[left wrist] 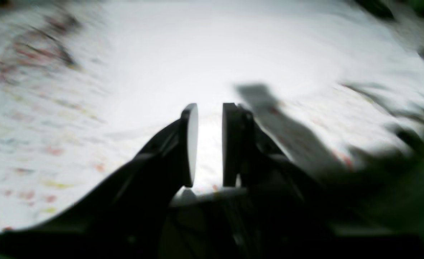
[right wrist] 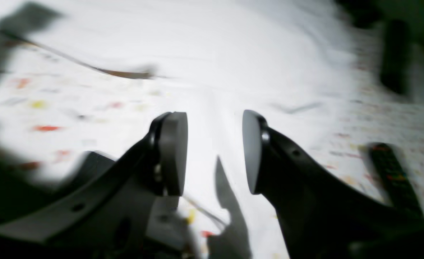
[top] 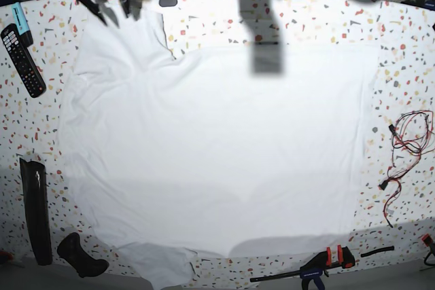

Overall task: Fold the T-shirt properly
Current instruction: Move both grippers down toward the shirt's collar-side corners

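Here the T-shirt point(top: 217, 147) lies spread flat over most of the speckled bench point(top: 408, 39), a large white sheet with one sleeve reaching toward the far left corner and another small flap at the near edge. Both wrist views are blurred. In the left wrist view, the left gripper point(left wrist: 210, 144) hangs above the white cloth with a narrow gap between its pads and nothing in that gap. In the right wrist view, the right gripper point(right wrist: 215, 151) stands over the shirt's edge with its jaws wider apart, also empty. Around the shirt, a remote control point(top: 22, 60) lies at the far left, and a black bar point(top: 37, 210) sits along the near left. A clamp point(top: 319, 263) rests at the near edge, and red wires point(top: 406, 147) lie at the right.
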`<state>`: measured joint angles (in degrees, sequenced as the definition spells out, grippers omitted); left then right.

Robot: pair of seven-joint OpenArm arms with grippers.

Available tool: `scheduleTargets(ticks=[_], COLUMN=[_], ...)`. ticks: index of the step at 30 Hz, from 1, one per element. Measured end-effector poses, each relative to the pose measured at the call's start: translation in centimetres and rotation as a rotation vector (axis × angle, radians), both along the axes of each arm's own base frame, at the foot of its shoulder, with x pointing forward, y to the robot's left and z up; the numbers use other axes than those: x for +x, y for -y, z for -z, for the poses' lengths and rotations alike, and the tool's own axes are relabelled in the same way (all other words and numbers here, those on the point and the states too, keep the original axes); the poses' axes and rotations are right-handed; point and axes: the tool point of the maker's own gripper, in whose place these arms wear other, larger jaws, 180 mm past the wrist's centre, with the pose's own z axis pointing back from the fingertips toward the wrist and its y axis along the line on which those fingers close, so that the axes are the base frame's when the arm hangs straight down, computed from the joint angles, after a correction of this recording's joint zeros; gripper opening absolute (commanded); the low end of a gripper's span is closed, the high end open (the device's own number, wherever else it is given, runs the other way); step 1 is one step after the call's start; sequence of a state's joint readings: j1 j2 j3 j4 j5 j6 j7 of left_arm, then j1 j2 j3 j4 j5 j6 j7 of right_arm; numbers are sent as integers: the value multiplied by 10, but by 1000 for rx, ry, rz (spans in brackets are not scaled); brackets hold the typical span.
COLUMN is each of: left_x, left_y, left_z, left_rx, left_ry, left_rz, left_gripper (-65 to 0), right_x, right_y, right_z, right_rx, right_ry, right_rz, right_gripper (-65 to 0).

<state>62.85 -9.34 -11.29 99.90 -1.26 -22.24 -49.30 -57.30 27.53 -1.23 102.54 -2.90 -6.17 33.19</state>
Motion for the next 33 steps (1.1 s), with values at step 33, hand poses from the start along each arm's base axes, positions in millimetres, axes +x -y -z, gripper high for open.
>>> scheduleTargets(ticks=[33], left_x=[59], left_y=[26], left_z=[-27], left_rx=[646], left_ry=[108], left_rz=[272], left_gripper=[-538], right_x=[-26], right_y=[66], right_z=[-25], right_rx=[-1028], right_ry=[111], right_rz=[-167], right_gripper=[-399])
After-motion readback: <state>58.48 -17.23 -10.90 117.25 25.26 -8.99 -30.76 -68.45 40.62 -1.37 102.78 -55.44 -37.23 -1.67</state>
